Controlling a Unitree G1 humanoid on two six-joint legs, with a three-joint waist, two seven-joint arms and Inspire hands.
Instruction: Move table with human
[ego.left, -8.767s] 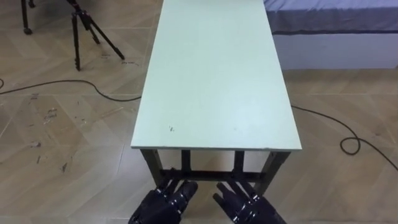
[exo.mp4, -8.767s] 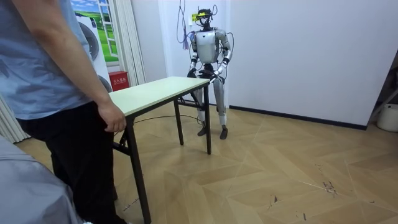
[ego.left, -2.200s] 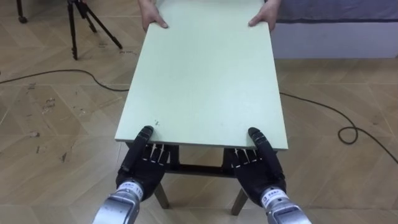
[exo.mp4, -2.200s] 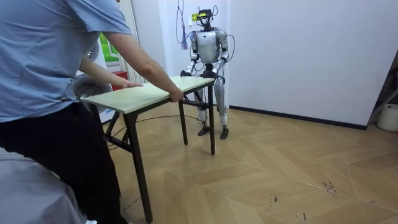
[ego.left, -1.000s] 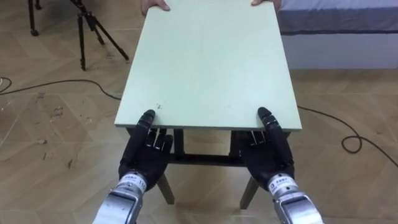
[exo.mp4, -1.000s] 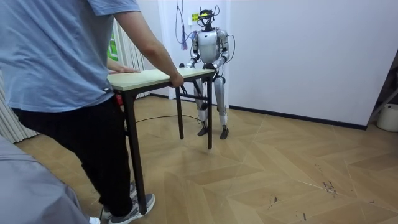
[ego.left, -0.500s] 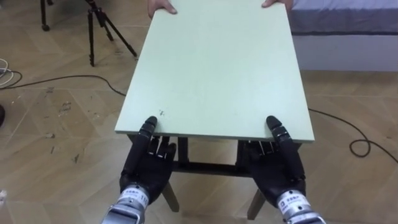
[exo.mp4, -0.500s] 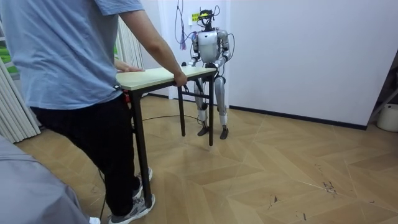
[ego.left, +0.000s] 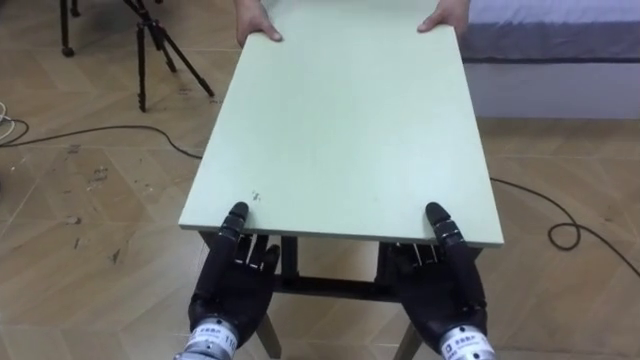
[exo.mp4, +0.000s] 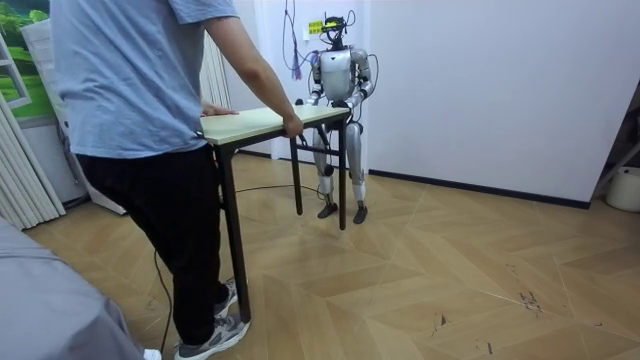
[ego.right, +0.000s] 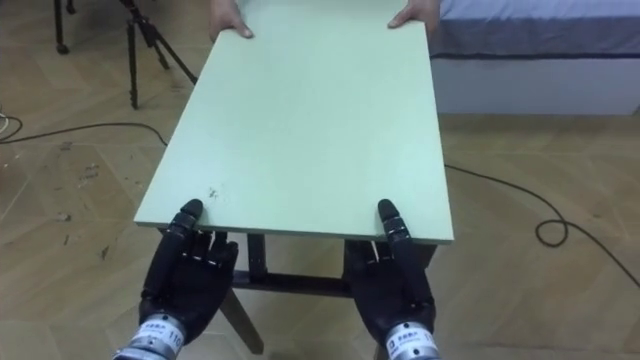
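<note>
Worktop (ego.left: 345, 120): pale green, stretched lengthwise between robot and person (exo.mp4: 140, 120), with a bed (ego.left: 560, 40) and a tripod (ego.left: 150, 45) by its far end.
Left hand (ego.left: 230, 280): thumb atop the near edge, fingers underneath, pinching near the left corner.
Right hand (ego.left: 440, 280): same clamp near the right corner; fingertips hidden, so the grip is probably firm.
Person: holding the far edge, one hand at each corner.
</note>
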